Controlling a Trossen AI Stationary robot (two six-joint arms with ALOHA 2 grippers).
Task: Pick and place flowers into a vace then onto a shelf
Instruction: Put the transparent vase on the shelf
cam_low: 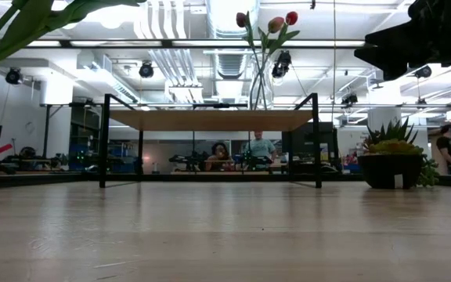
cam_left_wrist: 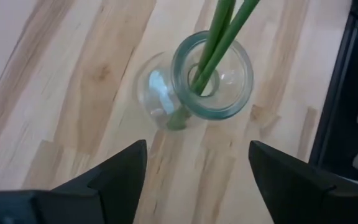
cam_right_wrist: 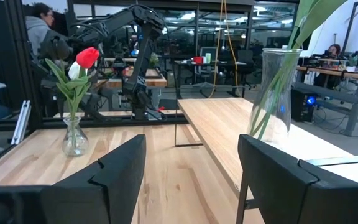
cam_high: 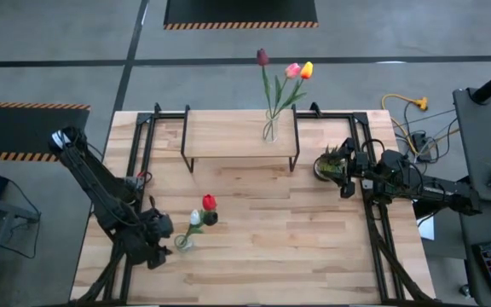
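While the left gripper (cam_high: 167,246) hangs open just beside the small vase (cam_high: 183,242) of red and white flowers (cam_high: 203,210), high view has the right gripper (cam_high: 341,170) open by the potted plant (cam_high: 329,162); low view: tall vase (cam_low: 260,82) on shelf (cam_low: 210,120); left wrist: stems (cam_left_wrist: 219,38) in small vase, fingers (cam_left_wrist: 120,171) clear

Potted plant (cam_high: 329,163) on table (cam_high: 254,239), right side.

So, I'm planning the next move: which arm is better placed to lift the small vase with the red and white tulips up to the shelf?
The left. Its hand hangs open right over the small vase near the table's front left. The right hand is open by the potted plant, beside the shelf and well away from that vase.
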